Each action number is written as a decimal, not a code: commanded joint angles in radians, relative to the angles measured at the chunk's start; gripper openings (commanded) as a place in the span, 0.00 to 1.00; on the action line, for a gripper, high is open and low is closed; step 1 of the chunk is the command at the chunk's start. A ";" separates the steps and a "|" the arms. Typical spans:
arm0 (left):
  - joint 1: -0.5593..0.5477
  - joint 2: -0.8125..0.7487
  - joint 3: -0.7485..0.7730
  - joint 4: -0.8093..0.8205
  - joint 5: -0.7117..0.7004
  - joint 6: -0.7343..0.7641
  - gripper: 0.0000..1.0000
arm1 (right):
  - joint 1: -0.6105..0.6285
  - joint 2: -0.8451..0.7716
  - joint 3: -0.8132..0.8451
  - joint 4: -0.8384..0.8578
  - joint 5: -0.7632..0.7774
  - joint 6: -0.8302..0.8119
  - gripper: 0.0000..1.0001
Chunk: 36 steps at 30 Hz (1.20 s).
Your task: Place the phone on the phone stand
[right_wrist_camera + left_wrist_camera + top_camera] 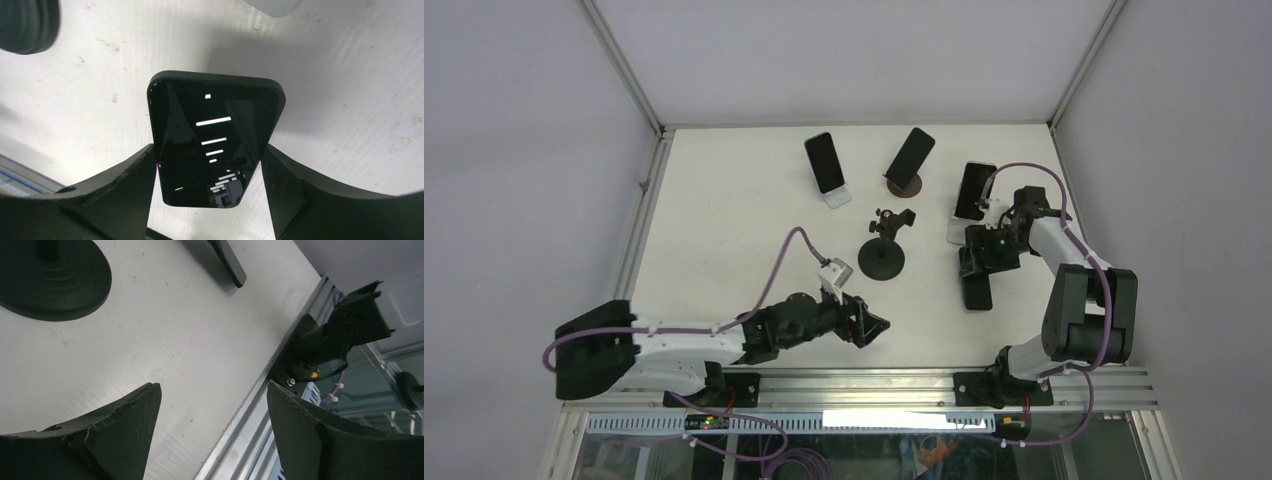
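The black phone (215, 135), glossy screen facing up, is sitting inside the right gripper (209, 160), with both jaws touching its long edges. The black, round-based phone stand (882, 248) is standing upright off to that gripper's left.

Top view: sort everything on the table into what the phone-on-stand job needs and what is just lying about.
Job in hand:
loose phone, held between the right fingers
empty black stand, mid-table

Lying about:
back-left phone, already on a white stand
middle phone, on a brown round base
back-right phone, on a white stand
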 commanded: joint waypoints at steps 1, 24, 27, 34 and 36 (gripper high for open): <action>-0.089 0.270 0.082 0.429 -0.229 0.017 0.76 | 0.025 -0.076 0.039 -0.004 -0.120 0.043 0.36; -0.154 0.937 0.580 0.538 -0.509 -0.020 0.56 | 0.101 -0.168 0.033 0.041 -0.298 0.124 0.36; -0.154 0.956 0.639 0.462 -0.529 -0.054 0.47 | 0.101 -0.174 0.033 0.045 -0.303 0.128 0.36; -0.154 0.972 0.692 0.383 -0.544 -0.064 0.19 | 0.101 -0.211 0.024 0.062 -0.333 0.140 0.36; -0.154 0.972 0.696 0.384 -0.543 -0.057 0.19 | 0.101 -0.217 0.020 0.065 -0.338 0.143 0.36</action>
